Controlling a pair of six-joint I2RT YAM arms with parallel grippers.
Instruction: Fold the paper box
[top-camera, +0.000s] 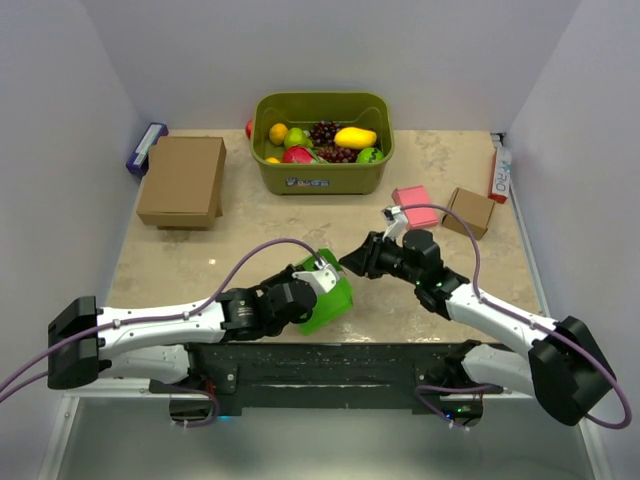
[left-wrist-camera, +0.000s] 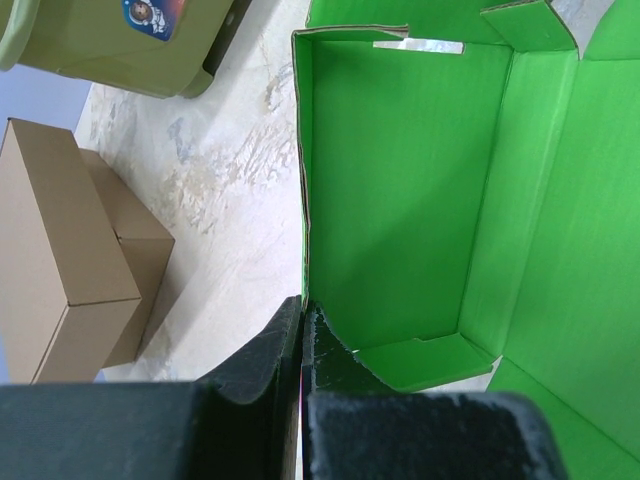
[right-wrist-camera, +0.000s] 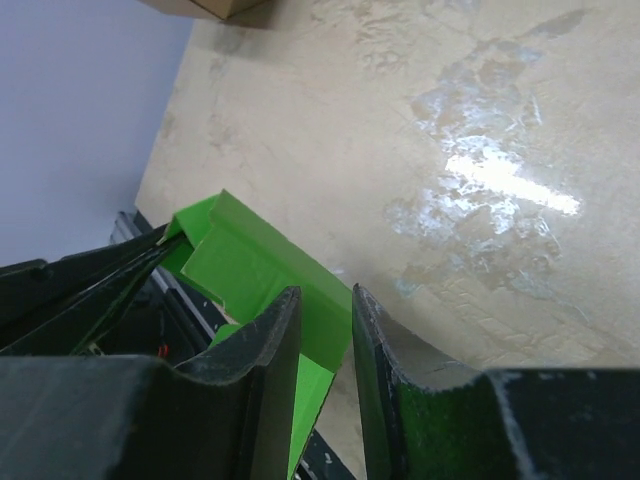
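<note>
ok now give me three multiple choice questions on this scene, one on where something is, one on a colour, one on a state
1. Where on the table does the fruit bin stand?
A. near left corner
B. far side, about the middle
C. near right corner

2. What colour is the flat box beside the small brown box?
A. blue
B. black
C. pink

3. How does the left gripper stand?
A. jaws shut on a wall of the paper box
B. jaws wide open over bare table
C. jaws shut on a piece of fruit

Answers:
1 B, the top view shows it at the far edge, about midway across.
2 C, it reads pink in the top view.
3 A, the left wrist view shows both jaws pressed together on the edge of the green wall.
</note>
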